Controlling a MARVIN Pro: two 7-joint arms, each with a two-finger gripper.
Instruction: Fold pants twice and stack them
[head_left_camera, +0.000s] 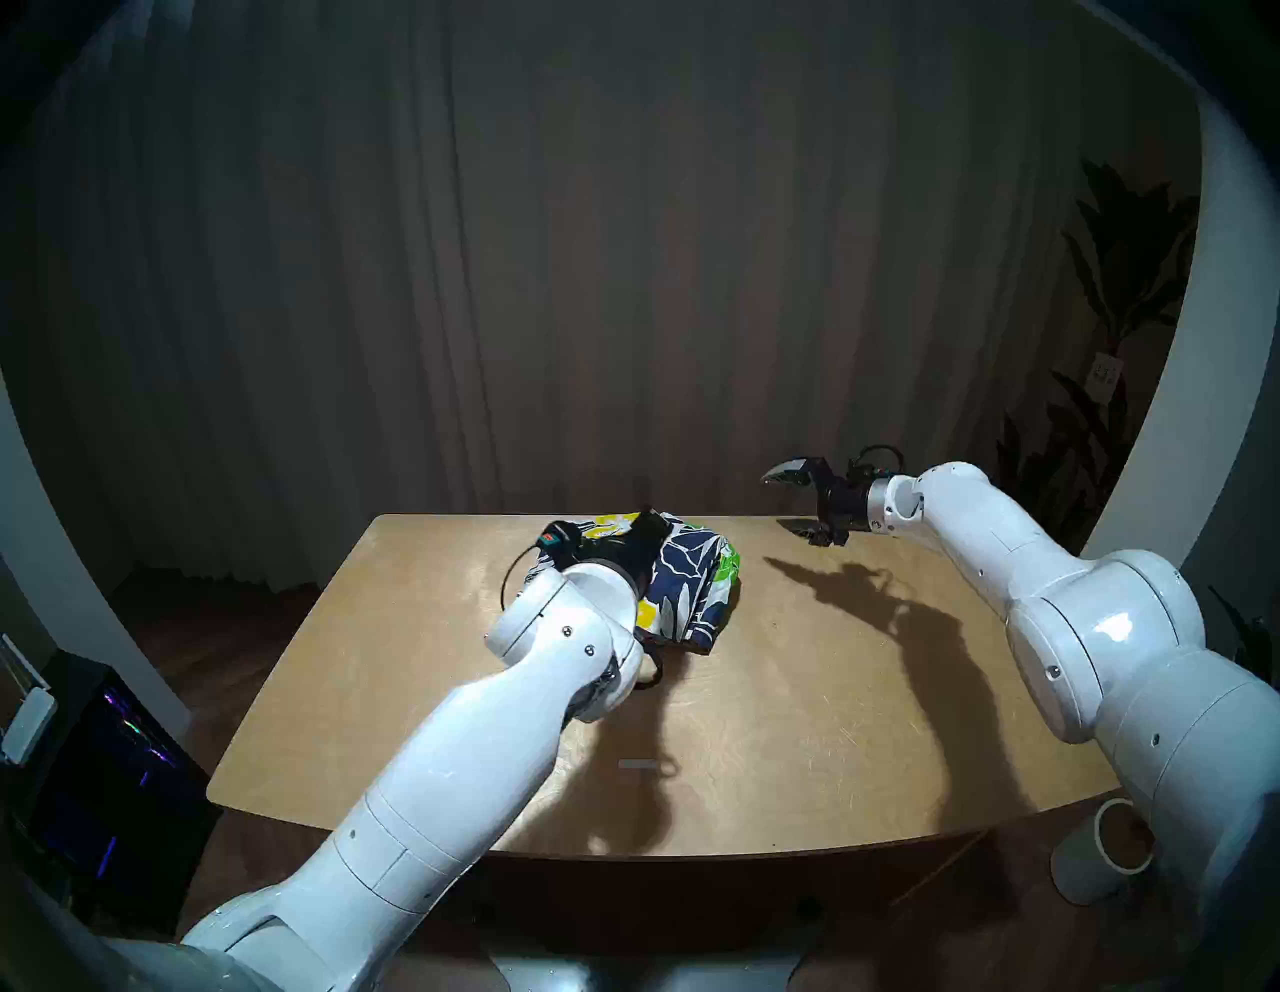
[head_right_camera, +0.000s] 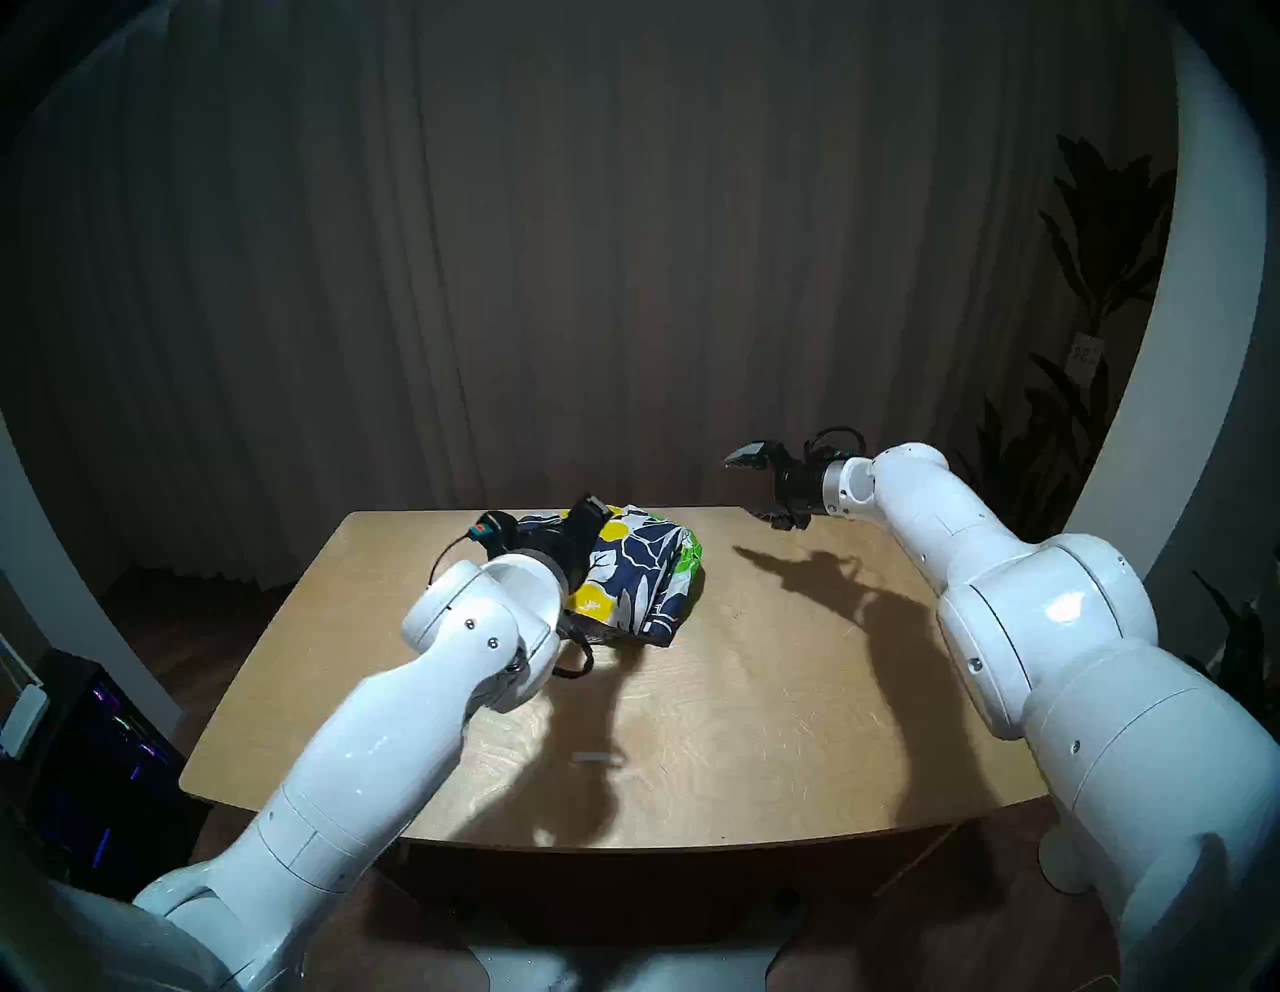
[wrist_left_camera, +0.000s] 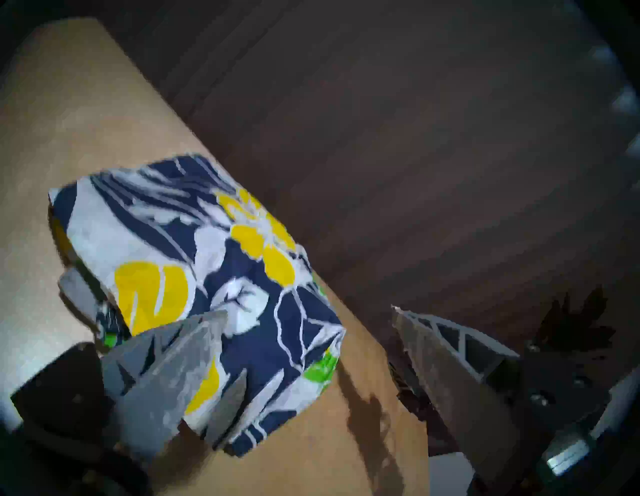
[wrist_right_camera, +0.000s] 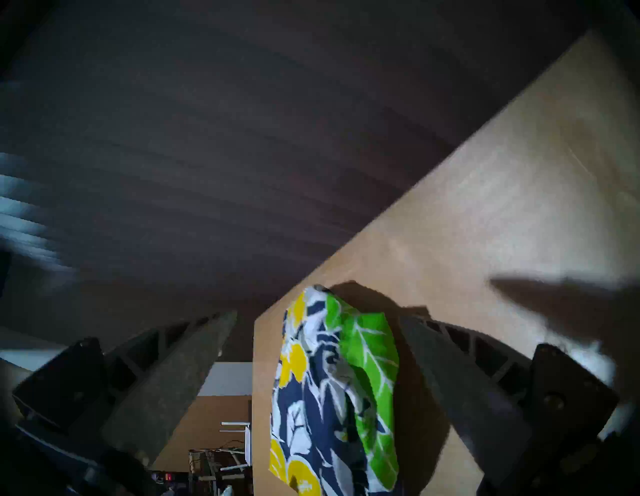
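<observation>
Floral shorts (head_left_camera: 682, 582) lie folded in a bundle on the table (head_left_camera: 796, 693), about 11 o'clock from centre. Left gripper (wrist_left_camera: 308, 350) gapes wide over them, empty. Right gripper (head_left_camera: 789, 506) at 2 o'clock, wide open, empty.

My two head cameras look down and forward over the wooden table (head_left_camera: 796, 693), from nearly the same spot, so their pictures overlap almost fully. My left wrist camera sits close above the floral shorts (wrist_left_camera: 194, 270), facing the table's far edge. My right wrist camera looks from farther off, tilted, across the same shorts (wrist_right_camera: 332, 398) and table edge.
</observation>
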